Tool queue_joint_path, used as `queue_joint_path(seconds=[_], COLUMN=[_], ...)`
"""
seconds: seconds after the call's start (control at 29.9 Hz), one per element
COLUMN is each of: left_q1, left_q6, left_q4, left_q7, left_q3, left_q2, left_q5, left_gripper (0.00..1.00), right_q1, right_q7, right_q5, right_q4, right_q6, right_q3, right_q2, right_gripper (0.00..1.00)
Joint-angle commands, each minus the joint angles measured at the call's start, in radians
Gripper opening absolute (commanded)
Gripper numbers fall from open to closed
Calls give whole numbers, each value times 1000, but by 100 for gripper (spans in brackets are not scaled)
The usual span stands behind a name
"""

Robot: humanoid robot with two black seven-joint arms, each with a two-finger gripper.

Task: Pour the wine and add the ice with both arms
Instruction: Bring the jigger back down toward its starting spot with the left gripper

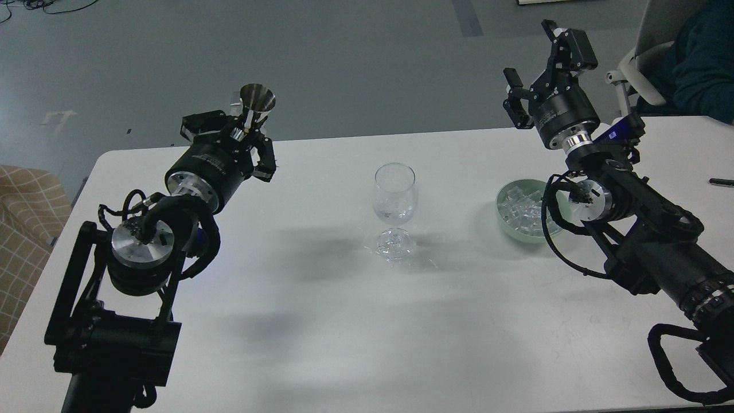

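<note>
A clear stemmed glass [394, 198] stands upright in the middle of the white table [321, 344], with a little clear liquid at the bottom of its bowl. My left gripper [243, 135] is shut on a shiny metal jigger [254, 104], held upright at the table's far left, well left of the glass. A pale green bowl [507, 226] holds the ice [519, 209], a heap of clear cubes, right of the glass. My right gripper [542, 60] is open and empty, raised above and behind the bowl.
A black pen-like object [720, 182] lies at the table's right edge. A seated person [702, 57] on a white chair is beyond the far right corner. A tan checked cushion [26, 229] lies left of the table.
</note>
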Motion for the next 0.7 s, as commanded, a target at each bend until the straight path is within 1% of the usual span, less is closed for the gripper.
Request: queue_joint_path(seconds=[0.0, 0.03, 0.07, 0.17, 0.27, 0.37, 0.43, 0.67], left_q1=[94, 113, 142, 162, 162, 162, 160, 159], left_q6=[-123, -162, -229, -300, -327, -373, -386, -386], left_q4=[59, 73, 104, 164, 216, 251, 283, 340], left_q7=[10, 10, 10, 1, 1, 3, 3, -5], left_q3=[-66, -68, -69, -69, -74, -75, -75, -77], left_q2=[-17, -18, -20, -30, -38, -38, -38, -38], left_q5=[-29, -29, -29, -28, -28, -26, -25, -17], left_gripper=[20, 21, 21, 23, 28, 29, 30, 36], right_q1=[1, 1, 1, 2, 2, 1, -1, -4], right_q7=[0, 0, 0, -2, -2, -2, -2, -2], right_q5=[0, 0, 0, 0, 0, 0, 0, 0], right_q4=[0, 0, 1, 1, 1, 1, 1, 3], right_q6=[0, 0, 0, 1, 0, 0, 0, 0], right_q3=[0, 0, 0, -2, -2, -2, -2, -2], right_q2=[0, 0, 0, 0, 0, 0, 0, 0], right_gripper=[100, 100, 100, 100, 100, 100, 100, 100])
